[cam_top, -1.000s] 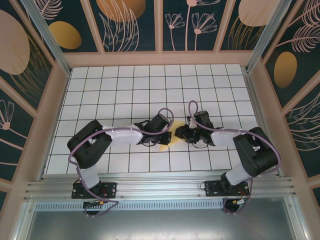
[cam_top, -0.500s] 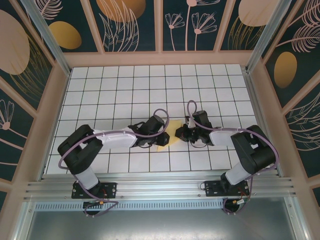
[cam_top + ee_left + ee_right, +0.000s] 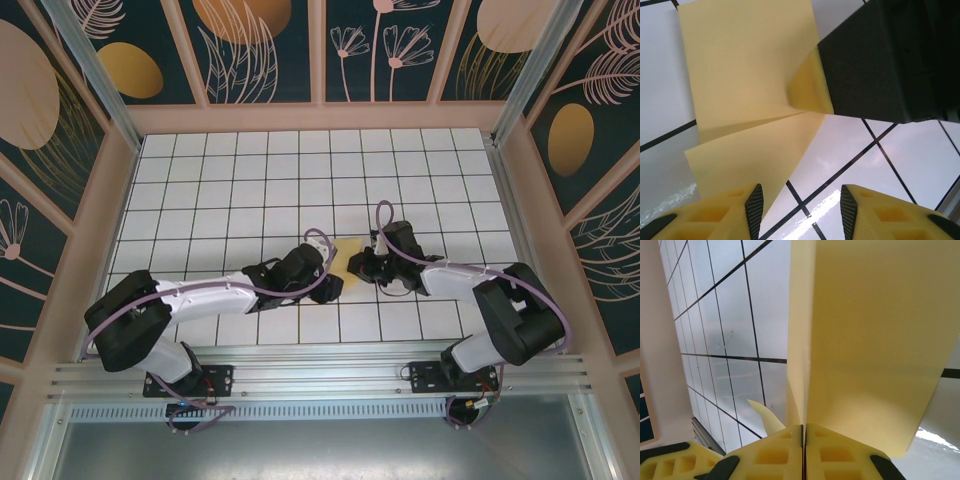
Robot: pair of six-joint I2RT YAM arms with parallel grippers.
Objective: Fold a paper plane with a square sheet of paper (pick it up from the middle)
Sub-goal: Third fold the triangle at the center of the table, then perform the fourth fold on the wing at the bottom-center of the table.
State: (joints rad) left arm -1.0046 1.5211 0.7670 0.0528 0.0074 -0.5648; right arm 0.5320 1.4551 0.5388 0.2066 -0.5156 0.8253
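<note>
Paper (image 3: pixel 745 70) clamped in right hand (image 3: pixel 803 432); left hand (image 3: pixel 799 202), jaws apart, just beside.

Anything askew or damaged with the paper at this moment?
Slightly. The square sheet of paper, pinched between the shut fingers of the right gripper, looks unevenly folded: in the left wrist view its two layers' left edges do not line up. No tear shows.
</note>
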